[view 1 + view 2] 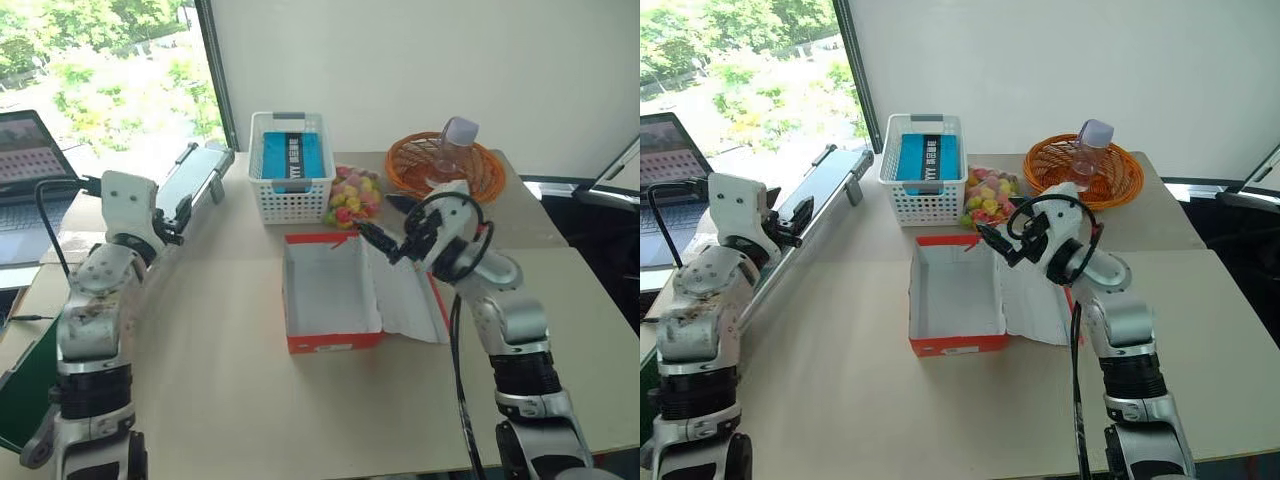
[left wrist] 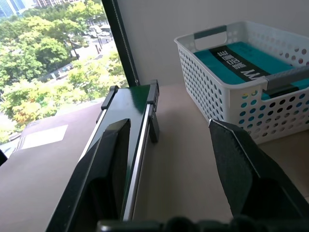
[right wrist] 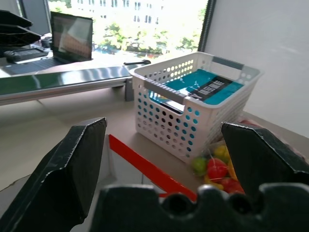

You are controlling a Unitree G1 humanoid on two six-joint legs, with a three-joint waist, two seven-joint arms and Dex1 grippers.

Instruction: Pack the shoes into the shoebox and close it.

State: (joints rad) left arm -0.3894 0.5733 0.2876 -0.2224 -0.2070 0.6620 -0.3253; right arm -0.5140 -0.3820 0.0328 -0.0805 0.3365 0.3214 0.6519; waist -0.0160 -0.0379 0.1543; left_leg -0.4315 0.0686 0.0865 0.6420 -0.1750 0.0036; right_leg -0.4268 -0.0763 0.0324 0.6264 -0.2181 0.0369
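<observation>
Both tools gape empty, left tool [image 2: 169, 159], right tool [image 3: 169, 159]; beige table [image 1: 220, 380] by window; red-orange shoebox [image 1: 330, 290] mid-frame, open, pale inside

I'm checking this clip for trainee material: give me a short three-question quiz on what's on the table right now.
1. True or false: the shoebox is open and has nothing inside.
2. What sits in the white lattice basket? A) a teal box B) a bottle C) shoes
3. Which end effector hovers over the shoebox's far right corner?

Key: 1 true. 2 A, the teal box. 3 the right end effector, open and holding nothing; the left end effector is off to the left.
</observation>
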